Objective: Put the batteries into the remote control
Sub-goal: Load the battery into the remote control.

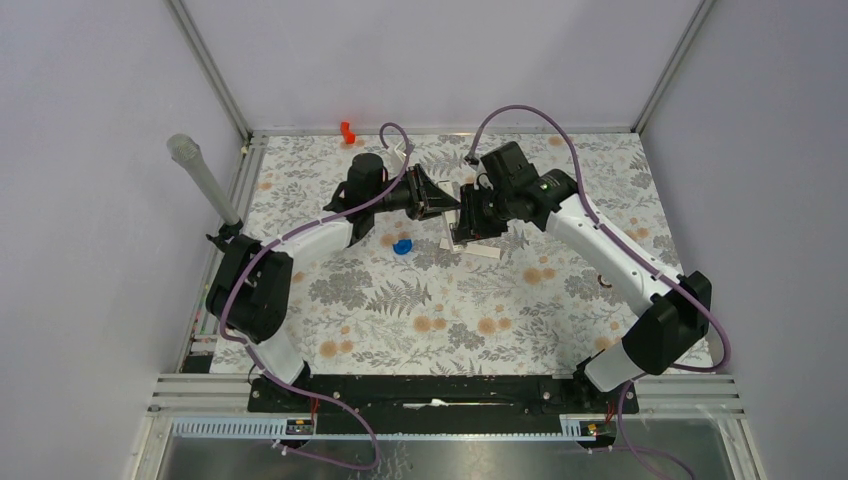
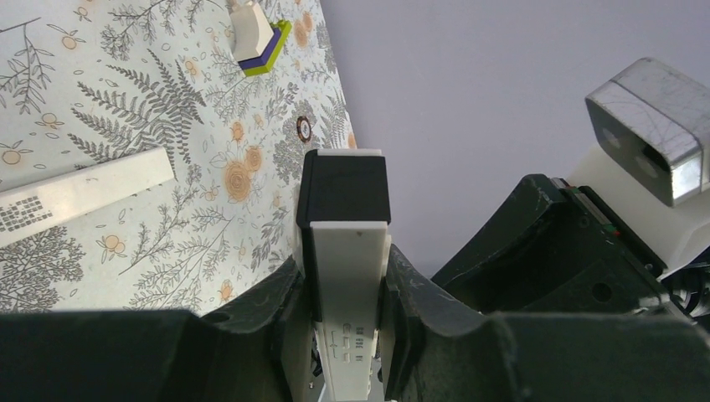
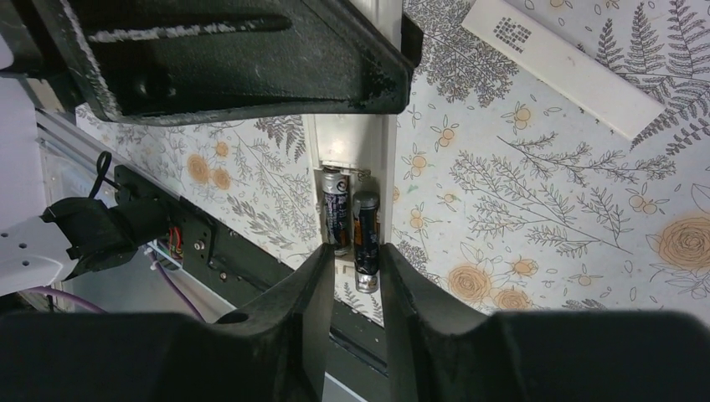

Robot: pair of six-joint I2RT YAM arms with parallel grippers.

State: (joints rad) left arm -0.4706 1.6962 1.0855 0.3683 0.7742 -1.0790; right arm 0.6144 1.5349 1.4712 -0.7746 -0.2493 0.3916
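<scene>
Fingers point(image 2: 412, 297) of the left gripper point(image 2: 345, 280) clamp the remote control point(image 2: 347, 247), its near end cut off, while the right gripper's point(image 3: 356, 253) fingers point(image 3: 301, 293) stand slightly apart beside two batteries point(image 3: 337, 213) in its open end; whether they pinch one, I cannot tell.

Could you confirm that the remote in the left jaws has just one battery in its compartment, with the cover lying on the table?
Not one: the right wrist view shows two batteries side by side in it. Otherwise right: the left jaws hold the remote and the cover lies on the table.
</scene>
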